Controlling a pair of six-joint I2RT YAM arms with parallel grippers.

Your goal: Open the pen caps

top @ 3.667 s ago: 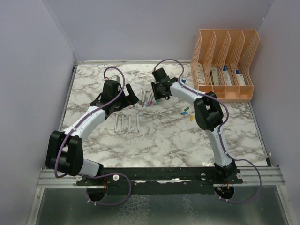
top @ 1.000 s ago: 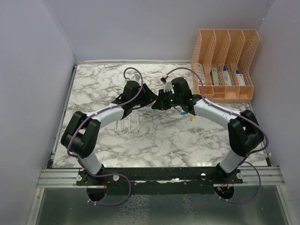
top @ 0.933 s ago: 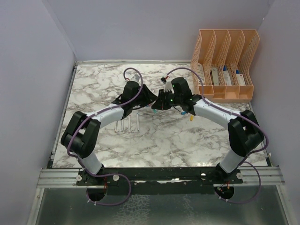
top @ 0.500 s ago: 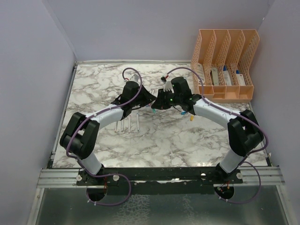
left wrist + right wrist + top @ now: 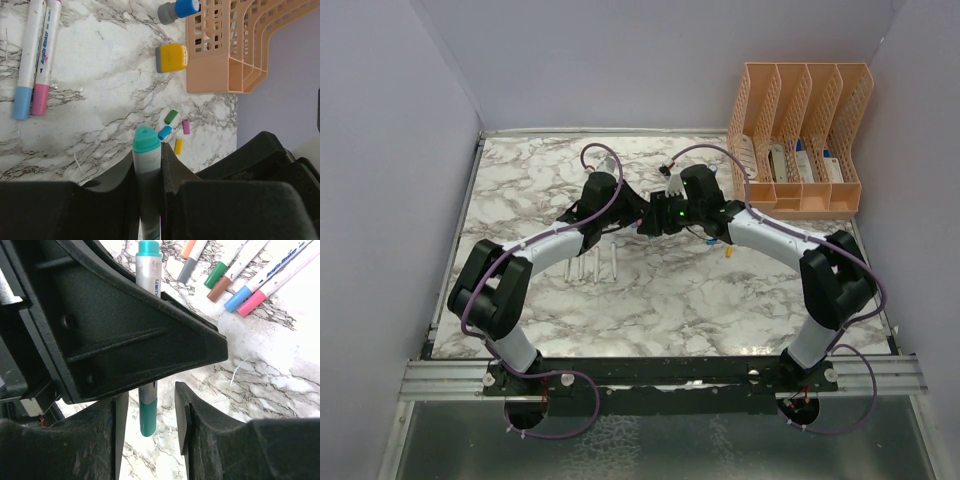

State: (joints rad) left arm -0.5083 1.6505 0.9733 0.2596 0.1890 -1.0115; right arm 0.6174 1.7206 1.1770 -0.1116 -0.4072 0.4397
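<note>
Teal-ended pen (image 5: pixel 148 170) pinched in left fingers (image 5: pixel 121 175); right fingers (image 5: pixel 196 426) spread around its lower teal cap (image 5: pixel 148 419); next: close and pull.

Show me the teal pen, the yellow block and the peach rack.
teal pen (image 5: pixel 146 140): left wrist view, its teal end.
yellow block (image 5: pixel 171 57): left wrist view, its yellow face.
peach rack (image 5: pixel 210 75): left wrist view, its solid lower wall.

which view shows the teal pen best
Right wrist: the teal pen shows most of its length, both teal ends visible. Left wrist shows only one teal end beyond the left gripper. In the top view it cannot be made out.
</note>
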